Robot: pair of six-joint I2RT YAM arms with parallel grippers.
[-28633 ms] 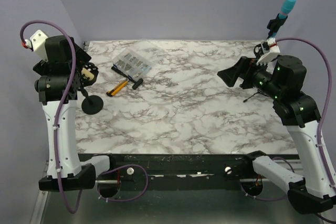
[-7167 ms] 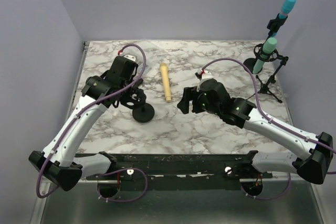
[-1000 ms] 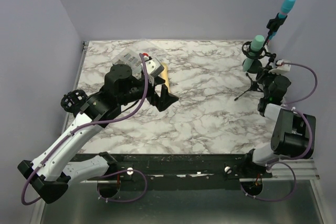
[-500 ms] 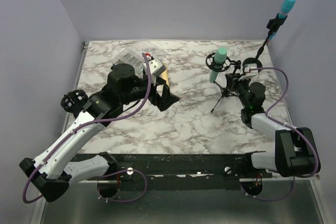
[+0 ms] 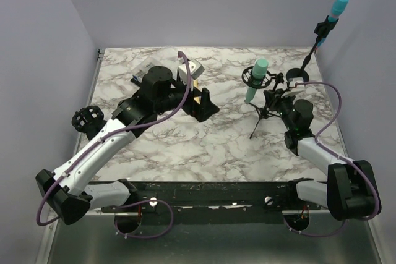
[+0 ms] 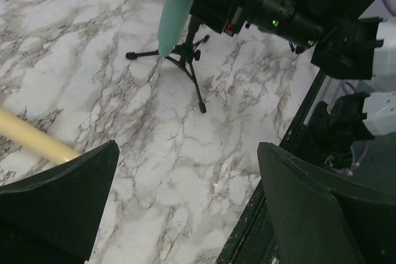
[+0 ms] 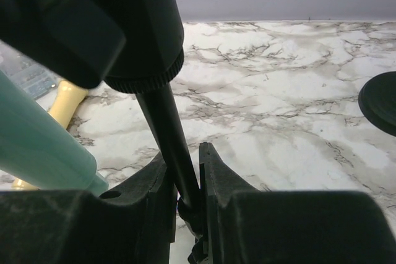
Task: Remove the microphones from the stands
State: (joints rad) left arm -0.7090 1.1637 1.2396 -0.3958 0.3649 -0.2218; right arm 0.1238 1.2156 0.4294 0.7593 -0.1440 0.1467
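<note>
A teal microphone (image 5: 255, 80) hangs head-up in a black shock mount on a small tripod stand (image 5: 258, 120) right of the table's middle. My right gripper (image 5: 275, 101) is shut on the stand's thin black pole (image 7: 170, 128), just below the mount. The teal body (image 7: 37, 140) runs down at the left of the right wrist view. My left gripper (image 5: 207, 102) hovers open to the left of the stand, nothing between its fingers. In the left wrist view the gripper (image 6: 189, 146) faces the microphone (image 6: 175, 10) and tripod (image 6: 189, 69) from some way off.
A cream microphone (image 5: 196, 84) lies on the marble under my left arm. A tall stand with a blue-tipped microphone (image 5: 337, 7) rises at the back right, its round base (image 5: 299, 76) behind my right arm. A black shock mount (image 5: 85, 120) sits at the left edge.
Over the last second my right gripper carried the stand from the back right toward the middle and then held still. My left gripper swung right, toward the stand.
</note>
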